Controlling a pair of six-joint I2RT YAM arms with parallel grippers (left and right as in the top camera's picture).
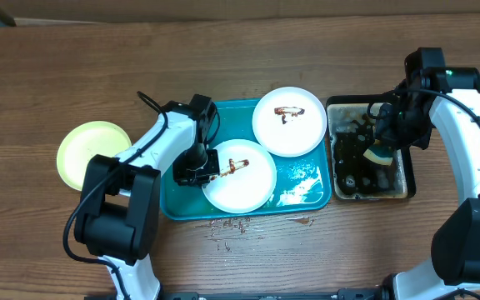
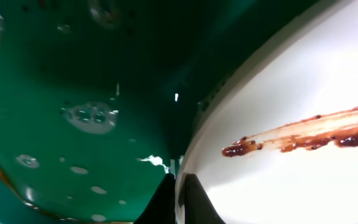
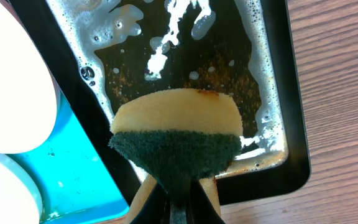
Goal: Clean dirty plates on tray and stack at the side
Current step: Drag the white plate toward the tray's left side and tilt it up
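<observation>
The tray (image 1: 307, 193) lies in the middle of the overhead frame on the wooden surface (image 1: 73, 75), with water drops and foam on its bare lower-right part. Two white plates sit on it. The upper plate (image 1: 288, 121) is at the tray's upper right, its edge reaching past the tray's top rim, and carries a small brown smear. The lower plate (image 1: 244, 182) is at the tray's lower middle, with a long brown-orange smear (image 2: 303, 134) across it. A yellow-green plate (image 1: 90, 154) lies off the tray on the surface, at the left of the frame.

The left end effector (image 1: 198, 173) is at the left edge of the lower plate. In the left wrist view its fingers (image 2: 164, 202) are pressed together on that plate's rim, one on each side.

The right end effector (image 1: 382, 148) is over the basin (image 1: 409, 179) at the right of the frame, just beside the tray. It is clamped on a sponge (image 3: 178, 134), yellow on one side and dark green on the other, above brown, foamy water.
</observation>
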